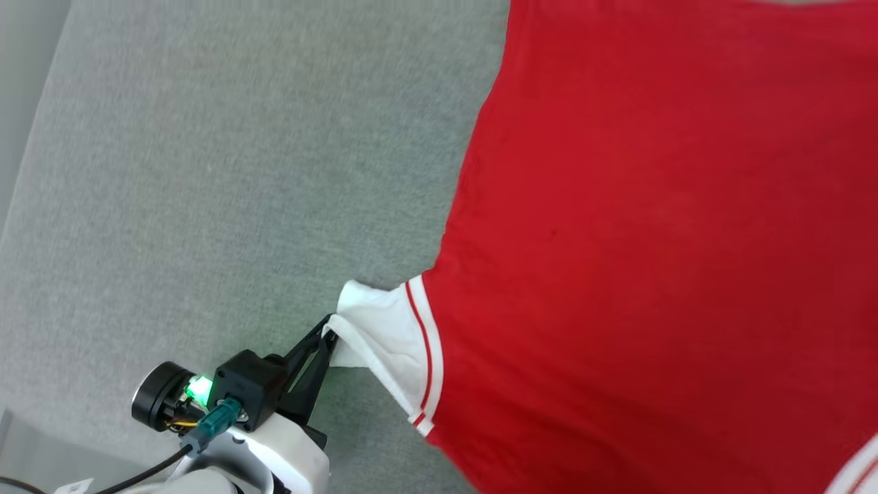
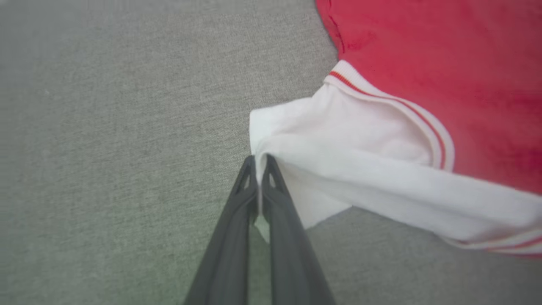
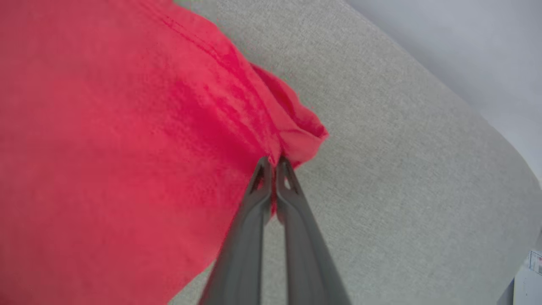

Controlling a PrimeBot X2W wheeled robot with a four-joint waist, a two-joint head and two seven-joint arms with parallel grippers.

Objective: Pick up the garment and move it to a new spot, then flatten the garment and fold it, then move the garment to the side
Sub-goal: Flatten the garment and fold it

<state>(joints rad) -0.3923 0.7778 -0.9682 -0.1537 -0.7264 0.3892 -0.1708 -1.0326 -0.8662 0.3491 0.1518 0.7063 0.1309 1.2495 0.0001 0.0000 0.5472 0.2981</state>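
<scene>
The garment (image 1: 651,226) is a red jersey with white, red-striped sleeve trim, spread over the right part of the grey surface with its plain red side up. My left gripper (image 1: 330,334) is shut on the edge of the white sleeve (image 1: 381,336), which is drawn out to the left. In the left wrist view the left gripper (image 2: 259,159) pinches the white sleeve (image 2: 351,169) at its folded edge. In the right wrist view my right gripper (image 3: 273,162) is shut on a bunched red corner of the garment (image 3: 127,140).
The grey fabric surface (image 1: 240,171) stretches to the left of the garment. Its edge (image 1: 27,151) runs along the far left, with pale floor beyond. In the right wrist view the rounded surface edge (image 3: 478,114) lies to the right.
</scene>
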